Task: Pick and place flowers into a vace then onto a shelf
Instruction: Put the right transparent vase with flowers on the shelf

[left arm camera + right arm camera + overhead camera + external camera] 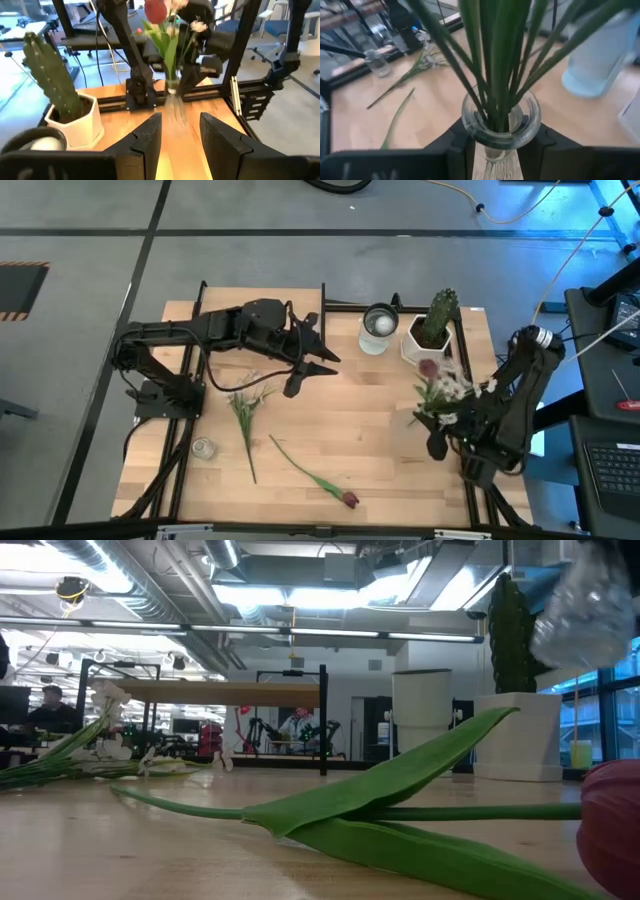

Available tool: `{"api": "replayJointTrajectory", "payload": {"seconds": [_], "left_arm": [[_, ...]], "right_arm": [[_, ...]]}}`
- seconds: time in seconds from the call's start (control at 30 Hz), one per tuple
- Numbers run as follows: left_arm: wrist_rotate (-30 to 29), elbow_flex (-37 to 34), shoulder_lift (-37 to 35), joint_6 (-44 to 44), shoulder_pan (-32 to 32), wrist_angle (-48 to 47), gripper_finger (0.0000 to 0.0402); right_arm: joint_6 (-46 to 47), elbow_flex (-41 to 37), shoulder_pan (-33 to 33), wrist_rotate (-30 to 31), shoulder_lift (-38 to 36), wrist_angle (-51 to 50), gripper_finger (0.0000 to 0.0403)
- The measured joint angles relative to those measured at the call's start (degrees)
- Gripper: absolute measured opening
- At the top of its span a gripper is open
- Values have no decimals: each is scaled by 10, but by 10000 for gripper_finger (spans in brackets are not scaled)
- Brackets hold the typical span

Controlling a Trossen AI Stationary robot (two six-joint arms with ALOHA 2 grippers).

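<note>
Sweeping my eye from the left side of the table [330, 430]: my left pincer [318, 358] hangs over the boards past the middle, its two fingers [145, 142] parted to a narrow gap with nothing between them. It points across at the other arm.

Below it, loose on the wood, lies a white-blossomed stem [245, 412], long axis running toward the near edge. Next along is the tulip [315, 475], stem slanting down to the right, dark red head at the near end (in the low view it fills the foreground, leaf and all). A small empty jar [203, 447] stands off by the left rail.

Moving right: a pale cup [377, 328] and the cactus [437, 320] in its white pot at the far edge.

Then the right pincer [495, 150], closed around the clear glass vase [501, 120], just under its rim. The vase holds several green stems [492, 60] upright, a red head and white blossoms on top, and hangs above the right part of the table just in front of the cactus.

The shelf [225, 692] shows in the low view, far back. I judge the vase must travel away from the right arm toward it, axis kept vertical; the right arm alone has it.
</note>
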Motion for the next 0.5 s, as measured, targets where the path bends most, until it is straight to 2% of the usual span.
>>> {"api": "replayJointTrajectory", "payload": {"seconds": [0.17,0.27,0.37,0.5], "left_arm": [[-1,0,-20,-7,0,-59,127],[-1,0,-33,-7,0,-96,127],[-2,0,-46,-7,0,-144,127],[-2,0,-67,-6,0,-201,127]], "right_arm": [[-203,101,-81,0,-8,35,98],[-377,152,-132,-15,-9,120,98],[-586,187,-189,-63,-9,265,98],[-853,195,-281,-183,-8,501,98]]}}
